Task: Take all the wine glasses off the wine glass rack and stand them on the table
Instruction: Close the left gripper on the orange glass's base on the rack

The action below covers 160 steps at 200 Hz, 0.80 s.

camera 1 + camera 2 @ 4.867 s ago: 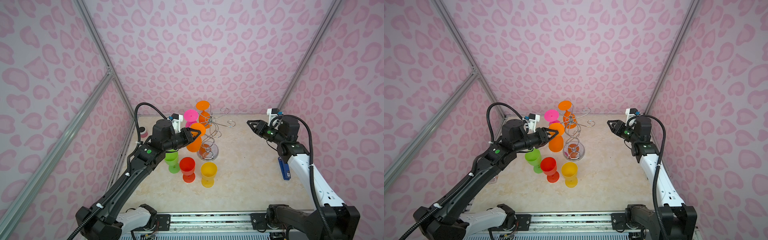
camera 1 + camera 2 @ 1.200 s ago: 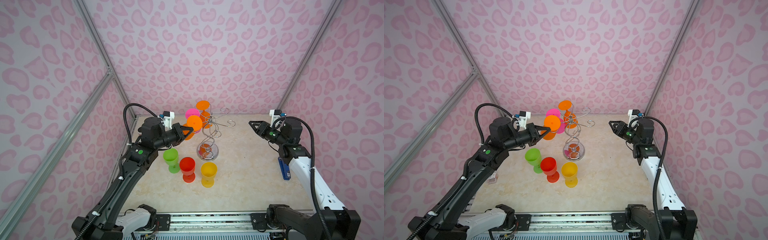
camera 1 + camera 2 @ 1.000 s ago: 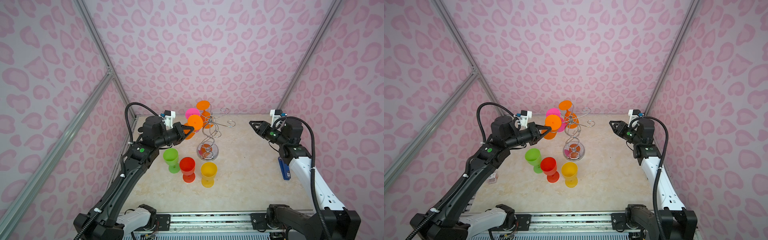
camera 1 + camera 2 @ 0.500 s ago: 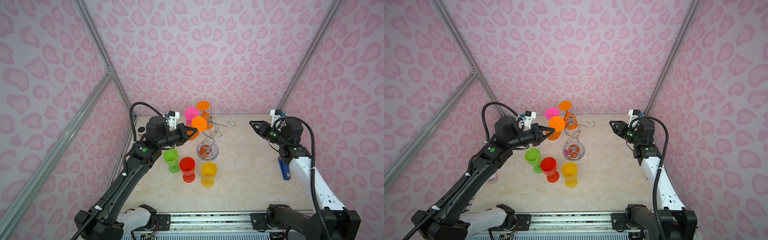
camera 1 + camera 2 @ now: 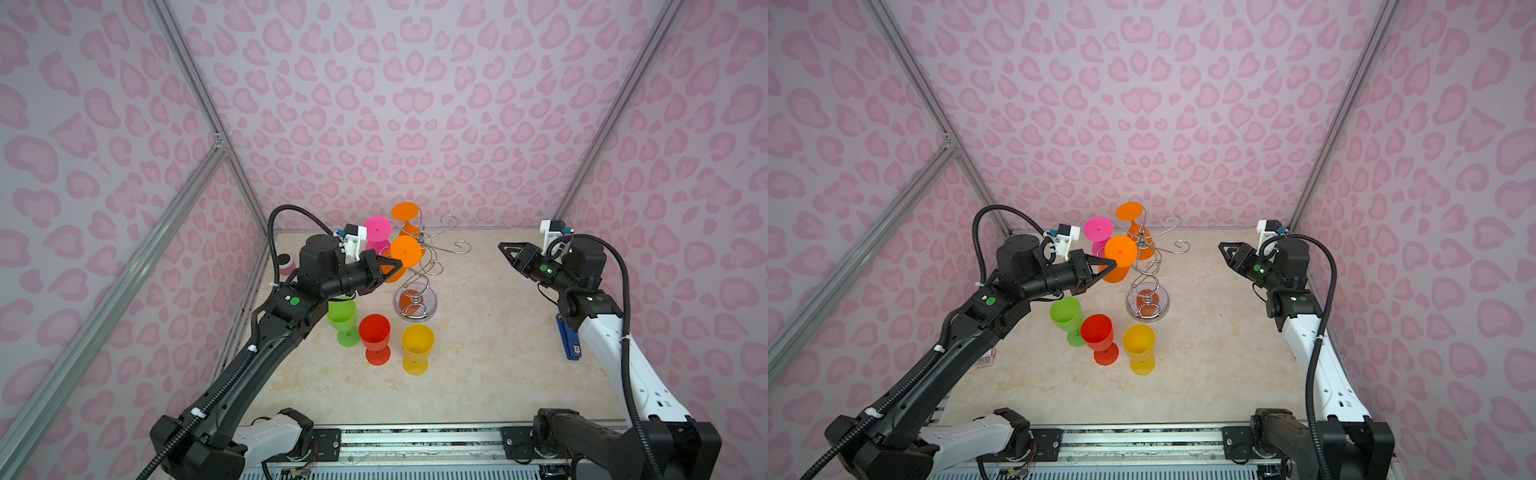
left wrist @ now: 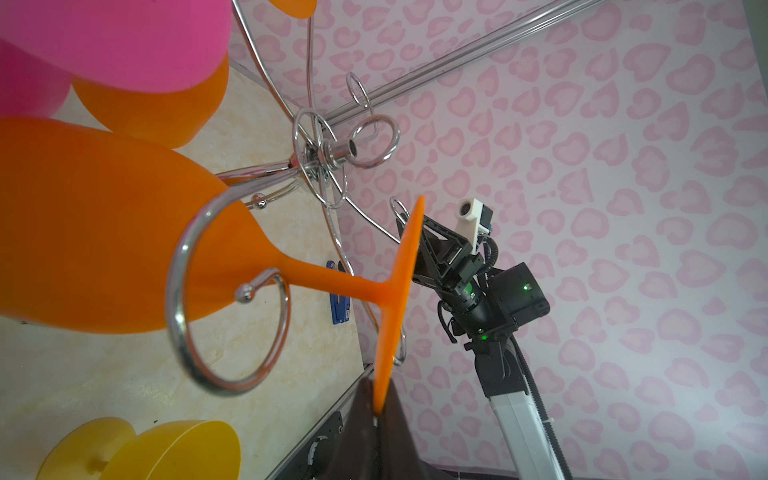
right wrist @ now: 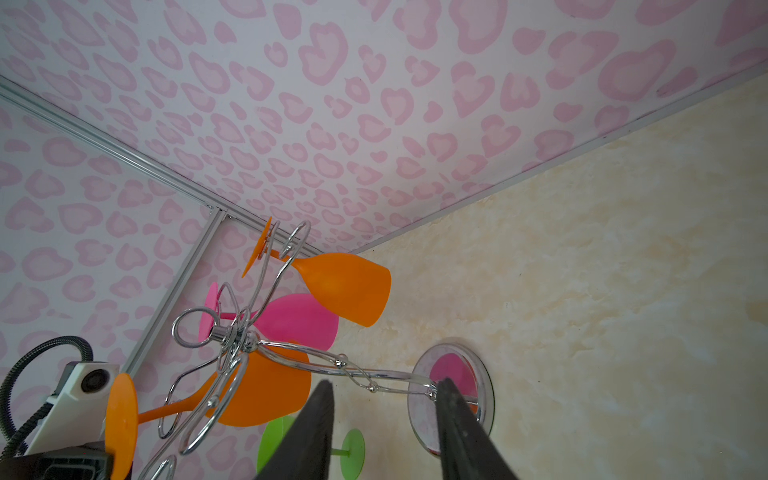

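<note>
Pinching the foot rim of the orange wine glass (image 6: 104,232), the left fingers (image 6: 357,436) are clenched edge-on so the stem can slide sideways out of a curled hook on the wine glass rack (image 5: 417,309). The stem seems barely inside that loop, bowl hanging down. Right fingers (image 7: 316,432) hang parted, empty, well apart.

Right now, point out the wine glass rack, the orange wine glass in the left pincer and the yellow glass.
wine glass rack (image 5: 429,308): in a top view, on its round base.
orange wine glass (image 5: 406,250): in a top view, on its foot disc.
yellow glass (image 5: 417,347): in a top view, on its bowl.
</note>
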Each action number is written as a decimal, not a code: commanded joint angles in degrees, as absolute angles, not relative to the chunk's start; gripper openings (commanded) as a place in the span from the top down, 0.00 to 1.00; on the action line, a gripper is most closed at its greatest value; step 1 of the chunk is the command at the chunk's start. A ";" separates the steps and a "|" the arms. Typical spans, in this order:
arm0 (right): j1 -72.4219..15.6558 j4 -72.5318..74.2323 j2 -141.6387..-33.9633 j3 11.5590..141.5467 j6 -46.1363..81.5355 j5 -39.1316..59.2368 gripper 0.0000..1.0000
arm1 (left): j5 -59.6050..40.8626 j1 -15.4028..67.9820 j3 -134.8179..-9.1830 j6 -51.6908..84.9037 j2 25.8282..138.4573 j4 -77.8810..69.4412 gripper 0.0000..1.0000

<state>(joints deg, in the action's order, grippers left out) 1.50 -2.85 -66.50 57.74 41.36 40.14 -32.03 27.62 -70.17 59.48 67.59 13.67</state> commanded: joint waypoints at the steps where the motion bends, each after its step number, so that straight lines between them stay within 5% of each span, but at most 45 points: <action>1: 1.45 -1.43 -66.35 57.42 41.40 40.69 0.58 | -32.43 27.68 -70.16 59.00 67.68 12.35 0.98; 160: 1.42 -1.20 -66.36 57.79 41.90 40.74 0.59 | -34.10 29.14 -67.68 61.15 64.19 14.39 0.98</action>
